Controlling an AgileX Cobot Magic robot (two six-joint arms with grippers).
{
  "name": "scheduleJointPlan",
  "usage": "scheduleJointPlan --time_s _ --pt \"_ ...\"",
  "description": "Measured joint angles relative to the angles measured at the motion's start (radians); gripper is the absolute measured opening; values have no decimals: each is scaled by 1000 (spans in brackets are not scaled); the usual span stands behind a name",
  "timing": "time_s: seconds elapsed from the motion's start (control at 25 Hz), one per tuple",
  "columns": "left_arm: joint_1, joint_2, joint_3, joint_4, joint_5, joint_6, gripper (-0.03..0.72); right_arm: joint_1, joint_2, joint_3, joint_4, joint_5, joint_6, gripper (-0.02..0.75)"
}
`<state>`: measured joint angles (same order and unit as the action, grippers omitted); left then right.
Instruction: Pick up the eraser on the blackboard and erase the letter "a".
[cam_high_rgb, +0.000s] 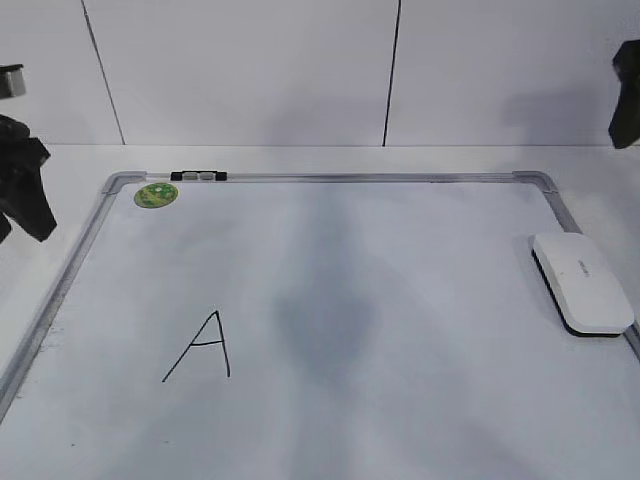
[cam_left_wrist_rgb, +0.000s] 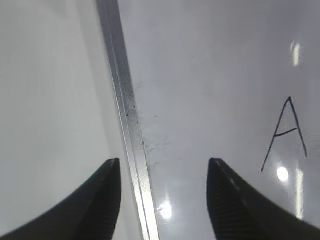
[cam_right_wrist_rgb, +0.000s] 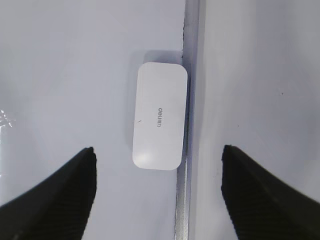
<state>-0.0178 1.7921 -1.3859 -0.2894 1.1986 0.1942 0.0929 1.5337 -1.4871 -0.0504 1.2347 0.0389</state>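
The white eraser (cam_high_rgb: 583, 280) lies flat on the blackboard (cam_high_rgb: 400, 300) against its right frame; in the right wrist view it (cam_right_wrist_rgb: 160, 115) shows a small grey mark on top. My right gripper (cam_right_wrist_rgb: 159, 149) is open and empty, high above the eraser. My left gripper (cam_left_wrist_rgb: 164, 161) is open and empty above the board's left frame (cam_left_wrist_rgb: 127, 115). No small cursive "a" shows in any view. An angular capital "A" (cam_high_rgb: 203, 346) stands at the board's lower left and also shows in the left wrist view (cam_left_wrist_rgb: 287, 131).
A round green sticker (cam_high_rgb: 157, 194) sits in the board's top left corner, beside a small grey and black clip (cam_high_rgb: 198, 176) on the top frame. White table surrounds the board. A white panelled wall stands behind.
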Motion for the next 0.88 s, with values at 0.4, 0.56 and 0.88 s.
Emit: scheduleJointPlan --time_s 0.4,0.56,0.88 --pt "-4 -287 97 34 18 -59 377 0 -258 164 19 8 -17 600" --pt "-4 -443 203 36 26 -62 375 0 -380 271 19 10 -17 597" --pt "-4 -791 388 43 37 -63 373 0 -618 445 15 14 -17 594"
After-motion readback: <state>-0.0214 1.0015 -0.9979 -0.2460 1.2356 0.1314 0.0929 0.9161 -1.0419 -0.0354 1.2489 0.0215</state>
